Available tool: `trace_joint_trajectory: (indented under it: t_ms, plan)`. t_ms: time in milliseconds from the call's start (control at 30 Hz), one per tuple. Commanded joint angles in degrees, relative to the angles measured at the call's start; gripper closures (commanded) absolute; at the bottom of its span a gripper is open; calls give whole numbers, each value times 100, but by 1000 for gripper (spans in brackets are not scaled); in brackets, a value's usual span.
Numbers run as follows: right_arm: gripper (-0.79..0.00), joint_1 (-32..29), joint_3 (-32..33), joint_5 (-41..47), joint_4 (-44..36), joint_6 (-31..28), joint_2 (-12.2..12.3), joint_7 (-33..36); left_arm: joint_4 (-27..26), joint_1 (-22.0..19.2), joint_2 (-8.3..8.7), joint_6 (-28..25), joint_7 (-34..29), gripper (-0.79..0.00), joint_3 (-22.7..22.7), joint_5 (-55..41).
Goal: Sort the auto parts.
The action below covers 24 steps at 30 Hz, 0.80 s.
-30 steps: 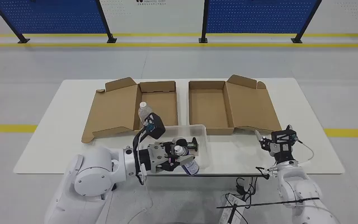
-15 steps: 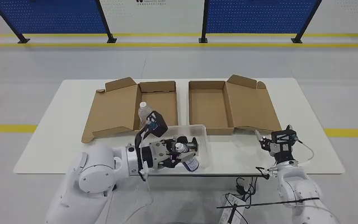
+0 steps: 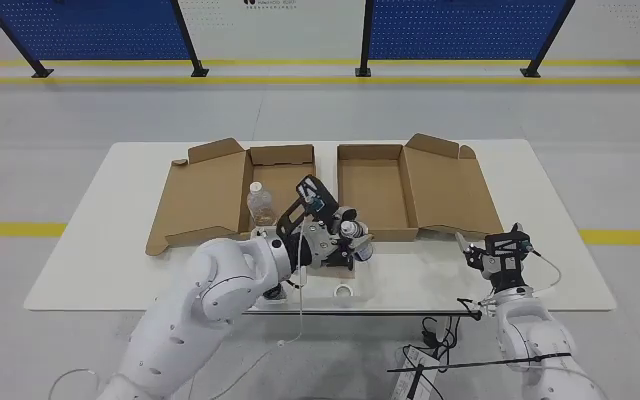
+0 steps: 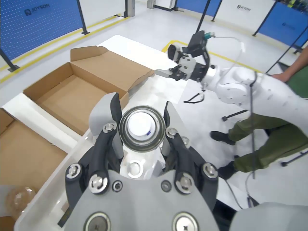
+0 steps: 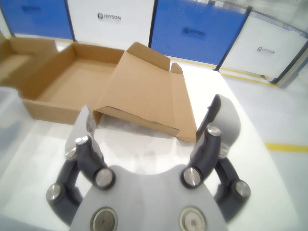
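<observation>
Transfer step in hand: left gripper (image 4: 142, 118) pinches 1 white-capped can above the clear bin (image 4: 45, 191), near the right cardboard box (image 3: 375, 195); right gripper (image 5: 151, 118) hangs spread; next move likely requires positioning over the correct box before release.

Bright, even overhead light floods the white table (image 3: 100, 250). Shadows are soft: a faint one sits under the cardboard flap (image 5: 144, 92). The can catches a glint. In the wrist views, the blue panels (image 5: 192, 32) bow at the edges.
</observation>
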Motion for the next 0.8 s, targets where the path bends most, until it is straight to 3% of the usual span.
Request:
trace_joint_trajectory:
  t_ms: [0,300,500,767]
  plan:
    - [-785,0,0,0,0,0,0,0,189,-181,-48,99,184,0,239,426]
    - [-785,0,0,0,0,0,0,0,1138,-743,-242,696,768,0,779,1431]
    - [-785,0,0,0,0,0,0,0,1707,-952,-333,1240,1029,0,770,1712]
    - [-785,0,0,0,0,0,0,0,2011,-966,-376,1526,1138,0,650,2041]
